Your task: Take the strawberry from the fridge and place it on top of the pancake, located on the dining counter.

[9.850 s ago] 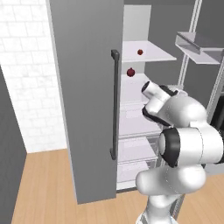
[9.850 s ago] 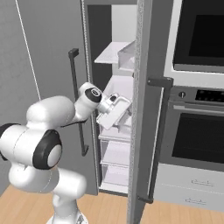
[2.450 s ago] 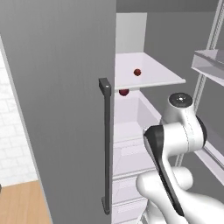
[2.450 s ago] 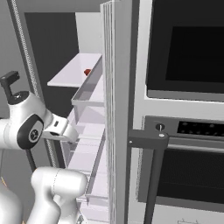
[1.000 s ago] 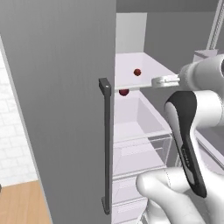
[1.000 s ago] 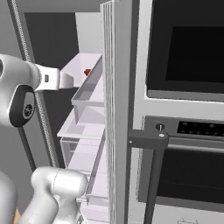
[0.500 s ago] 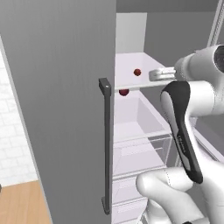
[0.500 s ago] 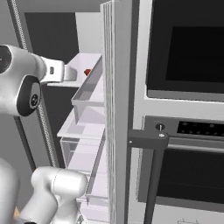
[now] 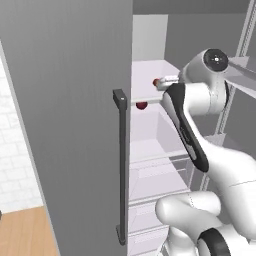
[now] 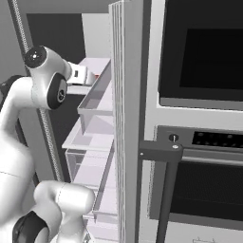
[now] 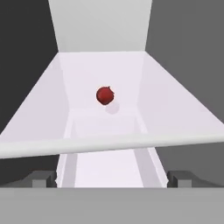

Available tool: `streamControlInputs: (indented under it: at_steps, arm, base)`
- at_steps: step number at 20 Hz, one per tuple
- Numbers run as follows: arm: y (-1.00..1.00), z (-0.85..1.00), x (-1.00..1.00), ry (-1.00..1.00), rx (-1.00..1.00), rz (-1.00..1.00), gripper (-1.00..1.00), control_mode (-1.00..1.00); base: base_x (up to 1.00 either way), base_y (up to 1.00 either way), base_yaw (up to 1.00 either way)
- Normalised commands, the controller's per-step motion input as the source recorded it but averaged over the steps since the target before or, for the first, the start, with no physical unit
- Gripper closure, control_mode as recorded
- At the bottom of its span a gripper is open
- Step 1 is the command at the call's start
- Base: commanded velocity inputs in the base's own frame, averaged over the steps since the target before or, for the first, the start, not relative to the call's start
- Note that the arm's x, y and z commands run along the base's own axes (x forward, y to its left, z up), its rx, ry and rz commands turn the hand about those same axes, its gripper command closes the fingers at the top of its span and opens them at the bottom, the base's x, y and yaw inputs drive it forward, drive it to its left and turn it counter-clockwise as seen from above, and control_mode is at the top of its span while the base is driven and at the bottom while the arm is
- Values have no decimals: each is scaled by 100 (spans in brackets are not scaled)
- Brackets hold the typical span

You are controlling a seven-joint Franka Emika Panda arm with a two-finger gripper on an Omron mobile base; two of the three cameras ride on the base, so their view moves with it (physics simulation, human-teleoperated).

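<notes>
The fridge (image 9: 65,125) stands open, and its white upper shelf (image 11: 87,70) carries the strawberry (image 11: 105,95), a small red berry with a dark cap. In the left base view the strawberry (image 9: 156,82) lies just left of my gripper (image 9: 164,83), which reaches in at shelf height. The hand view puts the berry ahead of my gripper (image 11: 111,178), beyond the shelf's front edge. The dark fingertips (image 11: 41,178) stand wide apart with nothing between them. A sliver of the strawberry (image 10: 96,75) shows past my gripper (image 10: 83,74). The pancake and the dining counter are out of view.
A rounder dark-red fruit (image 9: 141,105) sits a little lower, by the door's edge. The grey door with its dark bar handle (image 9: 120,165) closes off the left. Clear drawers (image 9: 160,175) fill the lower fridge. Door bins (image 10: 95,107) and a wall oven (image 10: 204,71) stand to the right.
The arm has swung up and carried the hand left along the upper shelf toward the strawberry. The gripper has stayed open, and neither fruit has moved.
</notes>
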Motion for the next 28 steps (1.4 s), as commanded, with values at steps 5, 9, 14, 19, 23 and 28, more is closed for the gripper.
streamControlInputs:
  at_steps: [5,9,14,19,23,28]
  arm:
    - [-8,-4,58,1,6,0,-100,-100]
    - [0,0,29,0,0,0,-100,-100]
    - [3,-7,34,0,0,0,-100,-100]
    - [5,-4,58,4,0,0,-100,-100]
    - [0,-13,34,2,0,0,-100,-100]
    - [0,-19,39,2,0,0,-100,-100]
  base:
    - [0,0,0]
    - [0,0,0]
    - [0,0,0]
    - [0,0,0]
    - [0,0,0]
    - [0,0,0]
